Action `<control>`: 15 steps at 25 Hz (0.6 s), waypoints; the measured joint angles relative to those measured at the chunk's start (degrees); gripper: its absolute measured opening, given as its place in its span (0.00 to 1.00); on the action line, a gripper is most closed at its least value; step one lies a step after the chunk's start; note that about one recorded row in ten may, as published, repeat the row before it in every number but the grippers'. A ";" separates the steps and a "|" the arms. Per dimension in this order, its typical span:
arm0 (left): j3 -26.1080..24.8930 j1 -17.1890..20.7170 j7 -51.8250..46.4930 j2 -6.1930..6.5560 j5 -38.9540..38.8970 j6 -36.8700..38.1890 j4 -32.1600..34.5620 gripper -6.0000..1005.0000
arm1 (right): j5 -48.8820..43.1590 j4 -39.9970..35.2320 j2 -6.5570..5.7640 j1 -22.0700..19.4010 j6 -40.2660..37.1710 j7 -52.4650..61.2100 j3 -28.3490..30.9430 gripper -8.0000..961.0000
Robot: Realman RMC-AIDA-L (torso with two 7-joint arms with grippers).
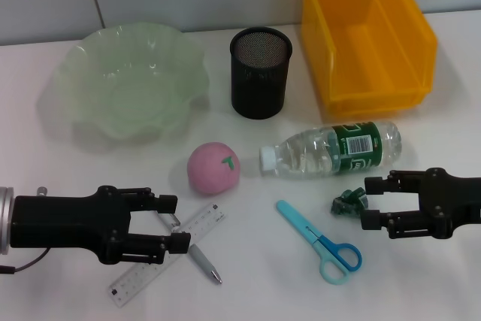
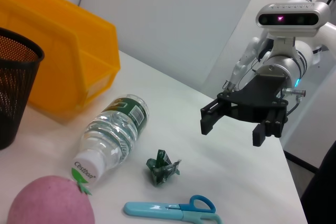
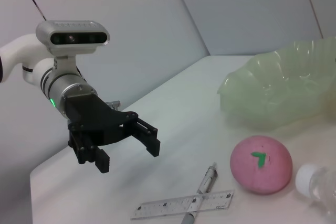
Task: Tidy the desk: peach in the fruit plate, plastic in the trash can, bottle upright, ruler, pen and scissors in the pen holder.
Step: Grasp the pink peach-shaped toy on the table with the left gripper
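Bottle [image 1: 334, 149] lies flat, cap toward the peach [image 1: 213, 168]

Partly hidden and cropped items on the white surface [image 1: 248, 291]

The left gripper's fingers [image 1: 167, 203] cover the middle of the clear plastic ruler [image 1: 214, 218] and the upper end of the grey pen [image 1: 203, 262]. The yellow plastic bin [image 1: 366, 35] is cut off by the head view's top edge, and the left arm by its left edge.

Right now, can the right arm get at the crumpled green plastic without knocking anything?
Probably yes. The right gripper is open and hovers above and to the right of the green plastic, with nothing between them. The bottle lies close behind and the scissors in front, so keep the approach narrow.
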 joint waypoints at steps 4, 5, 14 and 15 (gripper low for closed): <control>0.20 0.01 0.12 0.02 -0.01 -0.01 -0.03 0.79 | 0.08 0.02 0.02 -0.05 -0.03 0.03 -0.01 0.81; 0.20 0.01 0.12 0.02 -0.01 -0.01 -0.03 0.79 | 0.08 0.02 0.02 -0.05 -0.03 0.03 -0.01 0.81; 0.22 0.01 0.26 0.02 -0.02 -0.02 -0.24 0.79 | 0.23 0.03 0.18 -0.30 -0.04 0.07 -0.01 0.81; 0.20 0.02 0.27 0.00 -0.02 -0.02 -0.18 0.79 | 0.23 0.03 0.18 -0.30 -0.04 0.07 -0.01 0.81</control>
